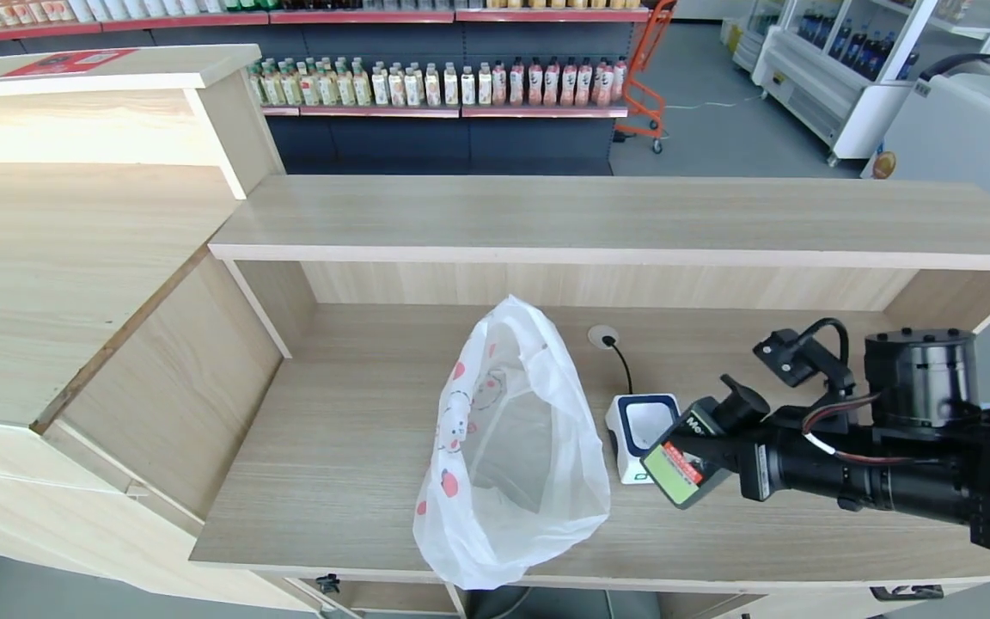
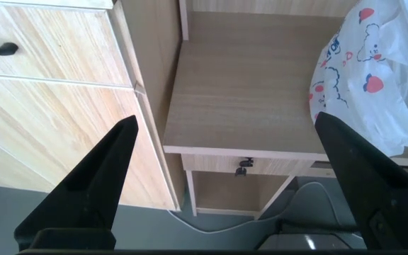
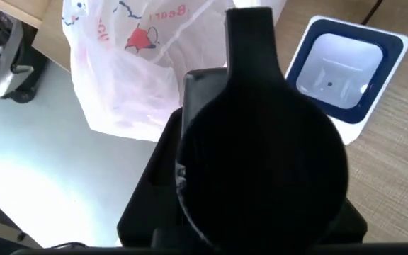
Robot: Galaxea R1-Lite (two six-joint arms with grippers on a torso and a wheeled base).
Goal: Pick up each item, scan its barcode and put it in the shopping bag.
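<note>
The pale wood-grain laminate counter (image 1: 349, 447) is the biggest thing before me: a flat, matte worktop with a raised ledge along its far side. On it stands the thin, crinkled, translucent white plastic shopping bag (image 1: 512, 464), printed with red and pink cartoon figures. Its mouth gapes open, and its bottom sits at the counter's near edge. Just to the bag's right sits the small white plastic barcode scanner (image 1: 637, 430), a rounded box with a dark blue frame around a glossy window that is tilted upward. A thin black cable (image 1: 624, 361) runs from it to a round port in the worktop.

My right gripper (image 1: 701, 447) is clamped on a small dark boxy pack (image 1: 682, 471) with a green face and a red label, held above the counter just beside the scanner's right side. My left gripper (image 2: 225, 118) hangs off the counter's front left corner with its black wedge-shaped fingers (image 2: 112, 163) spread wide, holding nothing.
</note>
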